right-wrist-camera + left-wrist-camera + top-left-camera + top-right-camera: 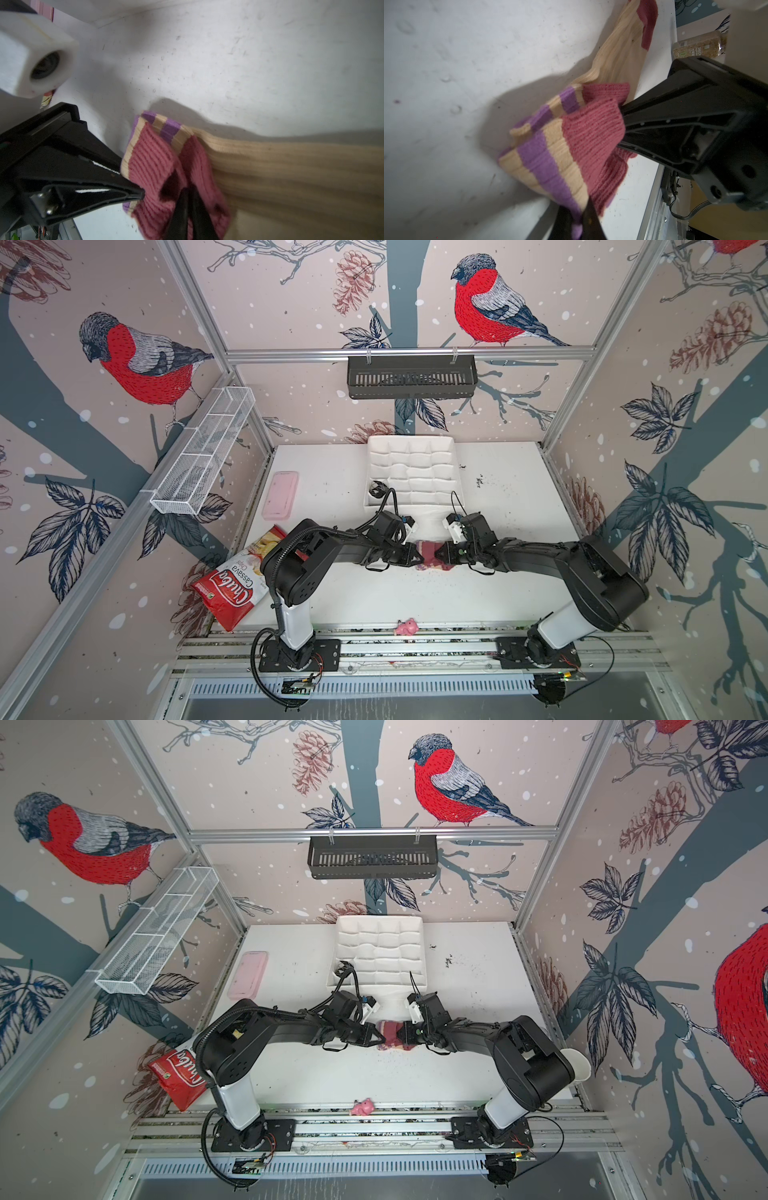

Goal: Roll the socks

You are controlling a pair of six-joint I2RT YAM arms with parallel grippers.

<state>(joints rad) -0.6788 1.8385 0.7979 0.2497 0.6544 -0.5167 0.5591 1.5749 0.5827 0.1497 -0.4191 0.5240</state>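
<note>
Arms: two, black, entering from the lower left and lower right of both top views and meeting at frame centre.
Left pincer (421, 561): one; clenched on the striped end of the tan socks (429, 551). In the left wrist view its fingers (593, 226) pinch purple-and-tan fabric.
Right pincer (437, 557): one; clenched on the maroon cuff of the same pair. In the right wrist view its fingers (179, 220) are closed on maroon knit.
Socks in view: two, tan with maroon cuff, maroon patch and purple stripes.
Sock location: centre of the worktop (498, 572), directly between the two pincer tips. The cuff end is bunched and folded over; the tan length lies flat on the surface.
Compartment tray (409, 438): one, white, upper centre of the worktop, just beyond the arms' wrists.
Pink case (280, 494): one, flat, left side of the worktop.
Chips bag (237, 593): one, red and white, lower left, overhanging the worktop edge.
Pink toy (406, 627): one, lower centre, at the front edge of the worktop.
Black basket (411, 377): one, hung on the rear rail, upper centre.
Wire basket (203, 452): one, white mesh, on the left wall.
Spice jar (697, 46): one, seen only in the left wrist view, standing upright.
</note>
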